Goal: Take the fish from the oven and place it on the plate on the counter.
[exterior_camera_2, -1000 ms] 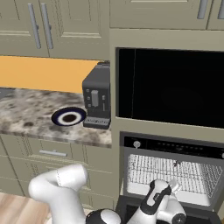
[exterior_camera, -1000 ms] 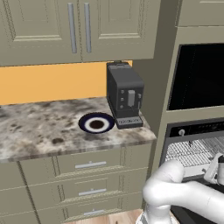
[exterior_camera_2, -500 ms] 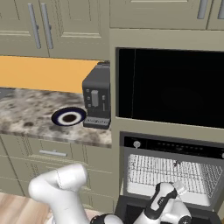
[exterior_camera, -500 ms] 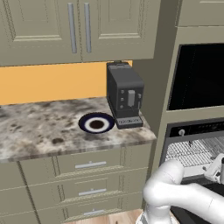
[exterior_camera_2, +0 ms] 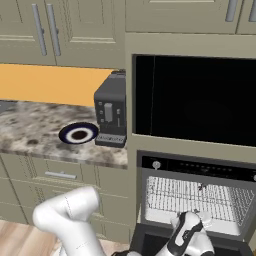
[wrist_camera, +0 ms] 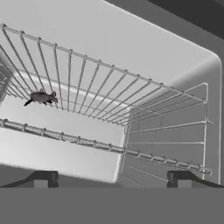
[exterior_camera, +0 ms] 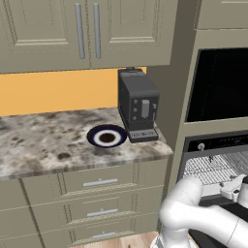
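Note:
The oven (exterior_camera_2: 192, 165) stands open, with silver wire racks (exterior_camera_2: 192, 194) under its black control strip. The fish (wrist_camera: 41, 98), small and dark reddish, lies on a rack deep inside at the hand view's upper left; it is a dark speck (exterior_camera_2: 201, 187) in the right base view. My gripper (wrist_camera: 111, 180) hangs open at the oven mouth with nothing between its fingertips (wrist_camera: 41, 179), well short of the fish. From the right base camera, my gripper (exterior_camera_2: 192, 220) sits low before the racks. The navy-rimmed plate (exterior_camera: 107, 137) rests on the granite counter (exterior_camera: 43, 150).
A black coffee machine (exterior_camera: 138, 104) stands right beside the plate, between it and the oven column. A tall black glass panel (exterior_camera_2: 195, 97) sits above the oven. Beige drawers (exterior_camera: 97, 183) run under the counter, and cabinets (exterior_camera: 87, 29) hang above it.
My hand has edged a little closer to the oven opening. The fish, plate and coffee machine have stayed put.

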Robot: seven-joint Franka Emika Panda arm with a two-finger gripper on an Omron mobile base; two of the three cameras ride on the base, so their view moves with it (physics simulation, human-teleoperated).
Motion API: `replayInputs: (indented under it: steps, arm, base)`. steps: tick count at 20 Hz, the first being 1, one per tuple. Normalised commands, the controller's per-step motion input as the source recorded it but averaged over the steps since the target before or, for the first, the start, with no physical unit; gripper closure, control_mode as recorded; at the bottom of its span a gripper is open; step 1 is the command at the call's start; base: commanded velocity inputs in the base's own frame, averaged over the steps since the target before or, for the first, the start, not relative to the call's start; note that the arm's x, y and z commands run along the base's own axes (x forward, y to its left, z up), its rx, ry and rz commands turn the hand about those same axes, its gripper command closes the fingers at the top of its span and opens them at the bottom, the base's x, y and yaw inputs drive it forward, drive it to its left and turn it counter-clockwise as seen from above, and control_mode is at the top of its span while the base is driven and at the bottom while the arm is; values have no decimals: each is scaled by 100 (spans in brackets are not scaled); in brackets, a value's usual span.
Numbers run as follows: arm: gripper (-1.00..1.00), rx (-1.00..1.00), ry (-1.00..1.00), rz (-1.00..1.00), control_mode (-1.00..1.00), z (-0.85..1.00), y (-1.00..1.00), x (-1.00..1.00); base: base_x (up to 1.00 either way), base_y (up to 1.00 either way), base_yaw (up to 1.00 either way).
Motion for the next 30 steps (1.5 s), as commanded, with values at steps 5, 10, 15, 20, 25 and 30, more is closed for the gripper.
replayInputs:
  steps: [5, 10, 15, 20, 25, 30]
  arm:
    - [-100, 19, 0, -20, -100, -37, -1, 41]
    - [-100, 15, 0, -18, -100, -54, 0, 23]
    - [-100, 6, 0, -9, -100, -51, -4, 34]
    - [-100, 0, 0, 0, -100, -40, -28, 38]
    - [-100, 0, 0, 0, -100, -29, -22, 11]
    - [-100, 0, 0, 0, -100, -37, -20, 0]
  base:
    - [0, 0, 0]
    - [0, 0, 0]
    - [0, 0, 0]
    - [0, 0, 0]
    - [0, 0, 0]
    - [0, 0, 0]
